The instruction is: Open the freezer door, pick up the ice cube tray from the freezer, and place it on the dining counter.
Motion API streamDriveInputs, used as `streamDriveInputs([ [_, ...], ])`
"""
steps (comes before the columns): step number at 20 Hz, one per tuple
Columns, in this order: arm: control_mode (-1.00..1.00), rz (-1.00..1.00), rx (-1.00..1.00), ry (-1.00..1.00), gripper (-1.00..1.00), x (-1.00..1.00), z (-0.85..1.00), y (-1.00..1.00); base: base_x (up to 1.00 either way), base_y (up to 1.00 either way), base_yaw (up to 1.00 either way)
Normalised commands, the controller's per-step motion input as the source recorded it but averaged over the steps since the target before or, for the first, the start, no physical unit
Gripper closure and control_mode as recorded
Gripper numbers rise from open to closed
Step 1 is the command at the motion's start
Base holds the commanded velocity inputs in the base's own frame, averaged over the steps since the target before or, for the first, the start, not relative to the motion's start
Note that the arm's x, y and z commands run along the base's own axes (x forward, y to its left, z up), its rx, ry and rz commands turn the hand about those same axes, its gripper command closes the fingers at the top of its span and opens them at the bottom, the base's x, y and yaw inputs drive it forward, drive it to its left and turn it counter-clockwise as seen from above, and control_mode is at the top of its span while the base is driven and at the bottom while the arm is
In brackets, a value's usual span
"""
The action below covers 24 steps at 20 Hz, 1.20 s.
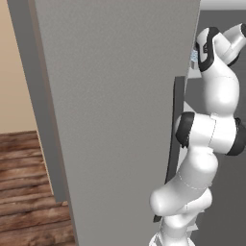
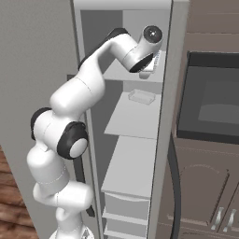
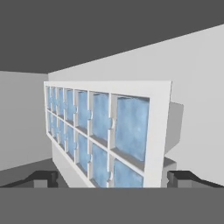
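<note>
- The gripper [image 3: 112, 178] stands wide apart, one fingertip each side of the ice cube tray [image 3: 105, 133].
- The tray lies on an upper shelf [image 2: 140, 74] inside the freezer [image 2: 130, 140].

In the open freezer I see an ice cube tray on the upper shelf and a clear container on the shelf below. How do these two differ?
The ice cube tray is white, gridded into two rows of blue cells; the clear container is see-through with no cells visible. The tray sits on the higher shelf with the open gripper straddling it; the container lies one shelf lower, away from the hand. Both are shallow, rectangular and rest flat inside the freezer.
</note>
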Motion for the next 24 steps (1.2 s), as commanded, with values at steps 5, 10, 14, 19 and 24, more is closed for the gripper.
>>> streamDriveInputs([
  [5,-1.0,0.0,0.0,0.0,1.0,0.0,0.0,0.0,0.0,0.0,0.0],
  [10,-1.0,0.0,0.0,0.0,1.0,0.0,0.0,0.0,0.0,0.0,0.0],
  [14,-1.0,0.0,0.0,0.0,1.0,0.0,0.0,0.0,0.0,0.0,0.0],
  [19,-1.0,0.0,0.0,-0.03,1.0,-0.02,0.0,0.0,0.0,0.0,0.0],
  [24,-1.0,0.0,0.0,-0.33,1.0,-0.28,0.0,0.03,0.0,0.0,0.0],
])
